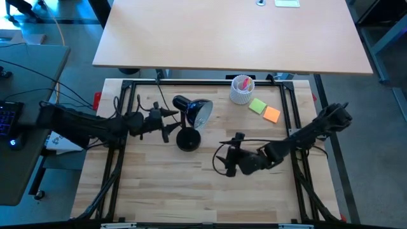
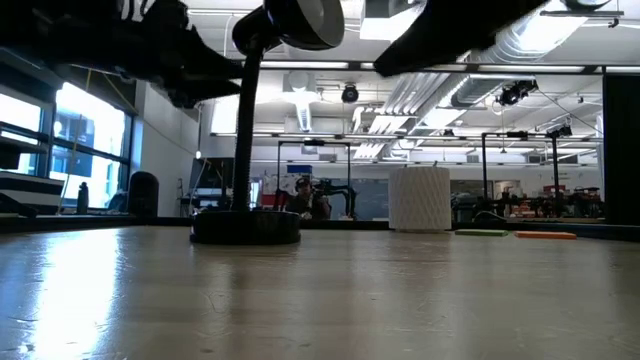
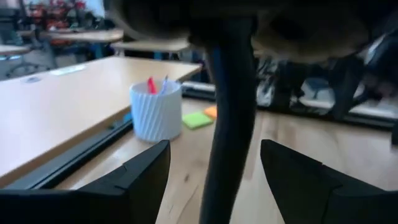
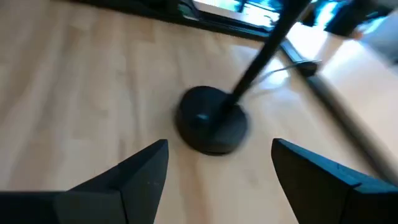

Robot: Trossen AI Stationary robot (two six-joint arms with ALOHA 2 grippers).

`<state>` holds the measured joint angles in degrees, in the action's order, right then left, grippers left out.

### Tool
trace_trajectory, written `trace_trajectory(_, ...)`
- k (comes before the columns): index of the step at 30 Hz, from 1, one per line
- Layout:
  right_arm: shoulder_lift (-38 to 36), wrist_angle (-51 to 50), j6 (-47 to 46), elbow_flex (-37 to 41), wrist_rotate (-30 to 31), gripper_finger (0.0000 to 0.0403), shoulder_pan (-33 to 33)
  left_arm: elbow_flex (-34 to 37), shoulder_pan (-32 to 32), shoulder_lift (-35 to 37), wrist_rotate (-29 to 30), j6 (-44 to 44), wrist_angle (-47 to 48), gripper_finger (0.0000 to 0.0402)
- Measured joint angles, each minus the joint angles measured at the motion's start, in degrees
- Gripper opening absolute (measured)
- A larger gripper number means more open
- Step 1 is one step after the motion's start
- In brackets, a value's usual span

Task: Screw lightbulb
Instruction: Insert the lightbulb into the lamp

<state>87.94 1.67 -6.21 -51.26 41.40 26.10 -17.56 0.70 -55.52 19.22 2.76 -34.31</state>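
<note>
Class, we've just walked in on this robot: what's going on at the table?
The left gripper is at the black desk lamp, its open fingers either side of the stem. The right gripper hangs open and empty over the table, facing the lamp's base. No lightbulb is visible. A white ribbed cup stands behind.

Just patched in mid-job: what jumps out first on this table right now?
The black desk lamp stands mid-table, its stem between the open fingers of the left gripper. The right gripper, also open and empty, hovers right of the lamp's round base. Behind sit a white ribbed cup and two sticky-note pads; no lightbulb is clearly visible.
</note>
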Motion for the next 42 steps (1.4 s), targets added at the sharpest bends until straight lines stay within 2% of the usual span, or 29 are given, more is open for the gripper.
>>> trace_trajectory(4,0.85,20.58,0.06,8.76,-11.28,0.0284,-4.38,-0.75,2.75,-2.57,-5.87,-0.85,-5.33,0.0246)
trace_trajectory(6,1.85,28.81,-0.39,11.9,-14.29,0.0284,-6.41,-1.69,4.17,-3.27,-7.88,-0.85,-5.56,0.0246)
trace_trajectory(9,2.4,34.48,-2.24,14.52,-15.7,0.0284,-8.57,-3.19,5.85,-4.23,-11.43,-1.12,-5.48,0.0245)
trace_trajectory(13,2.47,34.64,-3.85,15.05,-15.95,0.0284,-9.63,-4.83,7.31,-4.4,-13.53,-1.31,-4.87,0.0243)
trace_trajectory(17,2.47,35.06,-3.87,15.03,-16.36,0.0284,-9.63,-6.06,7.66,-4.26,-13.85,-2.11,-1.59,0.0221)
trace_trajectory(29,2.47,35.06,-4.21,15.03,-16.4,0.0284,-9.61,-6.6,7.62,-4.21,-14.41,-6.11,0.1,0.007)
trace_trajectory(42,2.47,35.02,-4.27,15.03,-16.38,0.0284,-9.61,-6.58,6.57,-4.25,-14.16,-15.43,0.05,0.0061)
